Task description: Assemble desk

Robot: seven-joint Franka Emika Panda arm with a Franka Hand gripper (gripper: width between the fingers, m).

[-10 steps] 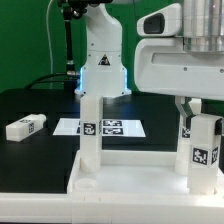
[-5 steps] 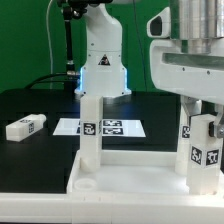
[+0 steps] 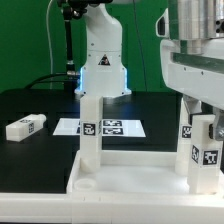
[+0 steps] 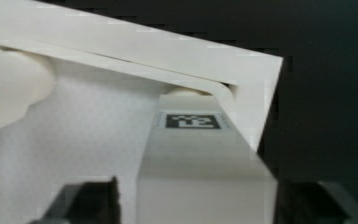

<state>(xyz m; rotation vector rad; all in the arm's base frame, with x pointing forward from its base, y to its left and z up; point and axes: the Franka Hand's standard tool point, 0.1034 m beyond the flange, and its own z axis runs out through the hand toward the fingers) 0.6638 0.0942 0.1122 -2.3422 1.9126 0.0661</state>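
The white tabletop lies at the front with its raised rim up. One white leg stands upright in its far corner on the exterior view's left. A second tagged leg stands in the corner on the right, and it also shows in the wrist view. My gripper is over this leg's top, with one finger on each side of it. The jaws look open, with dark gaps between the fingers and the leg. A third leg lies loose on the black table at the left.
The marker board lies flat behind the tabletop. The robot's white base stands at the back centre. A green wall closes off the rear.
The gripper body has turned in place. The tag on the right leg is in about the same place. The other parts have not moved.
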